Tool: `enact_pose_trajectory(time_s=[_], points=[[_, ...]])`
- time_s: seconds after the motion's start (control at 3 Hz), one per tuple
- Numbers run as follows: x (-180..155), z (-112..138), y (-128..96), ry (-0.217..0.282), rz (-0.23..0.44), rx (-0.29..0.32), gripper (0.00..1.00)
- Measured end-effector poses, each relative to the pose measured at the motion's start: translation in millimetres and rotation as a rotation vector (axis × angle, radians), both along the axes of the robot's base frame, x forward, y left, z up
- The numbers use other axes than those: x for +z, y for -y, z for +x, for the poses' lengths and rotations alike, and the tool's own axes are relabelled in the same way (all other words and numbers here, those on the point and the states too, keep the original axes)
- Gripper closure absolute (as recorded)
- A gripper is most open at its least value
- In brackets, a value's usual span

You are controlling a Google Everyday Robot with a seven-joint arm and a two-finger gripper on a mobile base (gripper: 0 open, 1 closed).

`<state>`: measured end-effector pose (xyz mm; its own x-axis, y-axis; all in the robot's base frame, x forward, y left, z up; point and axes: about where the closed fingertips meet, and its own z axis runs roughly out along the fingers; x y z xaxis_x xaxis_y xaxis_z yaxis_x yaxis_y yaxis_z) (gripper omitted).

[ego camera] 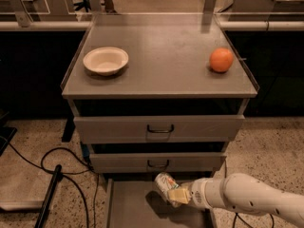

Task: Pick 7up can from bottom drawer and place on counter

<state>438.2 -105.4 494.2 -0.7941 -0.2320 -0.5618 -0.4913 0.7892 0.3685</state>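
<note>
Silvery 7up can (165,182) partly hidden in clamped claw (176,194), over bottom drawer (128,208), drawer front cut off

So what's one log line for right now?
claw: shut on can, over bottom drawer | can: tilted, held above drawer floor | counter: bowl, orange, no can yet
</note>
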Motion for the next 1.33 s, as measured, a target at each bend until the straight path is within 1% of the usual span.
enact_pose_trajectory(time_s=[0.33, 0.67, 1.0, 1.33], points=[[54, -1, 5, 0.044, 0.014, 0.002, 1.0], [117, -1, 12, 0.112, -0.003, 0.005, 1.0], [117, -1, 12, 0.112, -0.003, 0.005, 1.0], [142, 7, 15, 0.127, 0.023, -0.001, 1.0]])
